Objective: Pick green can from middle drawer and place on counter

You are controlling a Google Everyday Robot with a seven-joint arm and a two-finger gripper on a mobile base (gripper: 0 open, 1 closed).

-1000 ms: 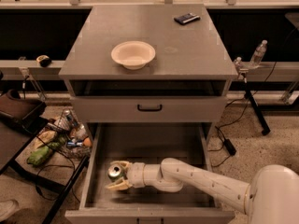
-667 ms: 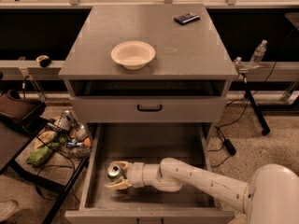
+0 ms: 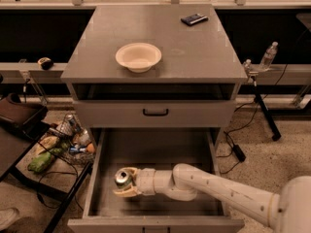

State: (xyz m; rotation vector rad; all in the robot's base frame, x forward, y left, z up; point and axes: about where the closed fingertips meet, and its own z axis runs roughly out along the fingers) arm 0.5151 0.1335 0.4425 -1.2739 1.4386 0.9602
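The middle drawer (image 3: 160,152) is pulled out, with a bare gray floor. The green can (image 3: 123,178) stands in its front left part, silver top up. My gripper (image 3: 125,182) reaches in from the right on the white arm (image 3: 218,193), and its cream fingers (image 3: 125,193) are closed around the can. The can looks low over the drawer floor. The counter (image 3: 194,47) is the flat gray top of the cabinet above.
A white bowl (image 3: 138,57) sits on the counter's left middle and a dark flat object (image 3: 194,19) at its back right. A closed drawer front with a black handle (image 3: 155,113) is above the open drawer. A basket of clutter (image 3: 63,142) stands left; a clear bottle (image 3: 268,56) stands right.
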